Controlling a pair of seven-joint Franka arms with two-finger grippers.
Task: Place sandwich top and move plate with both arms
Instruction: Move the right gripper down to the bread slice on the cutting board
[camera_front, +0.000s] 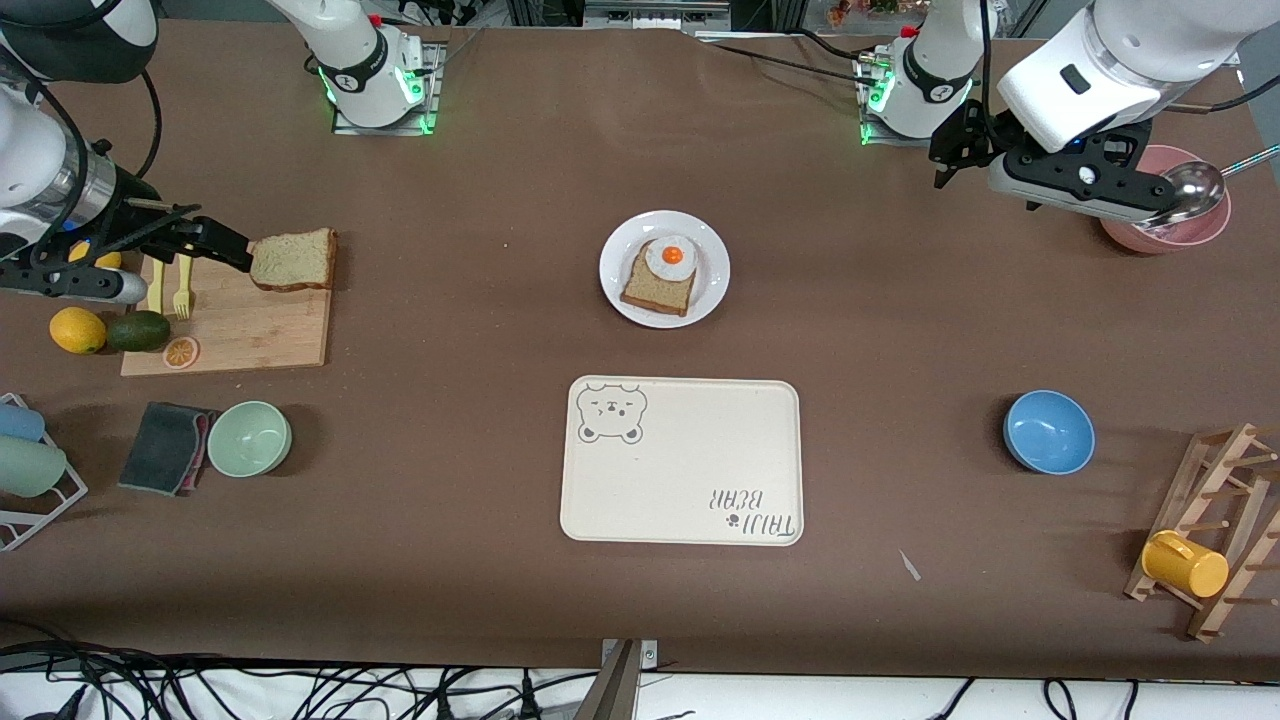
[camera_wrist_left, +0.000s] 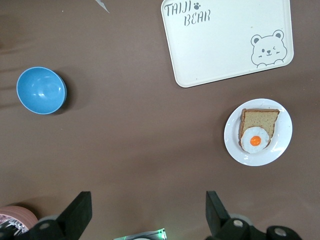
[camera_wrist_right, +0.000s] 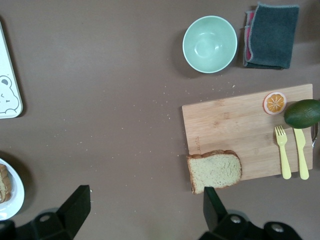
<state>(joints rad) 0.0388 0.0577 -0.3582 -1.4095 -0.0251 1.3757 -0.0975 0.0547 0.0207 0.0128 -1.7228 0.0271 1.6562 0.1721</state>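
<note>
Nothing of the task is showing as done yet. The sandwich top (camera_front: 293, 259), a plain bread slice, is lying on the wooden cutting board (camera_front: 240, 330) at its corner nearest the right arm's base, overhanging the edge slightly. The right gripper (camera_front: 215, 243) is hovering over that board just beside the slice, fingers spread wide and holding nothing. The plate (camera_front: 712, 262) is sitting near the table's middle, carrying one slice with a fried egg (camera_front: 670, 256), still uncovered. The left gripper (camera_wrist_left: 147, 210) is waiting over the table's edge at the left arm's end, to one side of the pink bowl (camera_front: 1205, 225), jaws wide and empty.

Judging from this, picking the slice, laying it on the egg and shifting the plate with both arms are all remaining.

Counting: two bread slices, one plate, one cream tray (camera_front: 690, 470), three bowls (pink, blue (camera_front: 1048, 431), green (camera_front: 249, 437)).
</note>
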